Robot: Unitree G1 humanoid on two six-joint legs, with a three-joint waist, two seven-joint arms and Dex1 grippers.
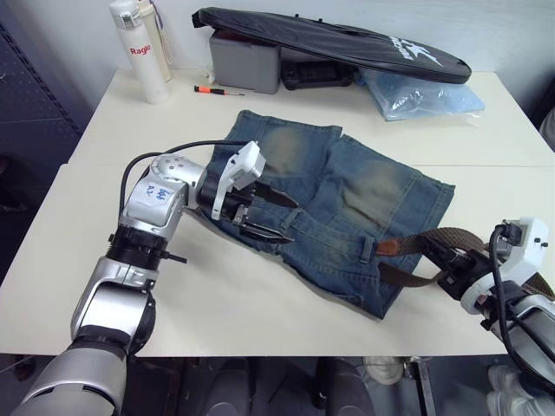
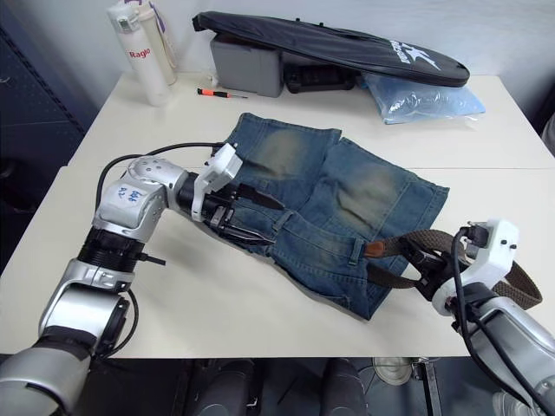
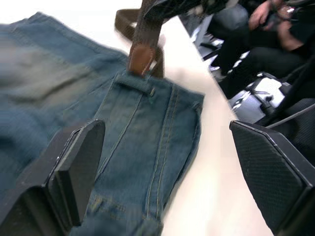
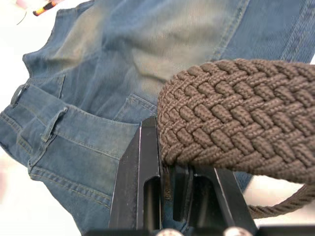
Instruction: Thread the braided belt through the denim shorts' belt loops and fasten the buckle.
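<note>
The denim shorts point(image 1: 329, 199) lie flat mid-table, waistband toward me. My left gripper point(image 1: 277, 217) hovers open just over the waistband's left part, nothing between its fingers point(image 3: 74, 167). The braided belt point(image 1: 451, 238) loops at the shorts' right side. Its brown leather end point(image 1: 388, 247) lies at a belt loop point(image 3: 135, 81) on the waistband. My right gripper point(image 1: 442, 260) is shut on the braided belt point(image 4: 236, 113) to the right of the shorts. Two more belt loops point(image 4: 51, 125) show along the waistband. The buckle is out of view.
At the table's back lie a long black bag point(image 1: 329, 39) on a grey box point(image 1: 244, 62), a white bottle point(image 1: 143, 52), an orange-and-black pen point(image 1: 217, 89) and a blue plastic bag point(image 1: 421, 95). A seated person point(image 3: 266, 29) shows beyond the table edge.
</note>
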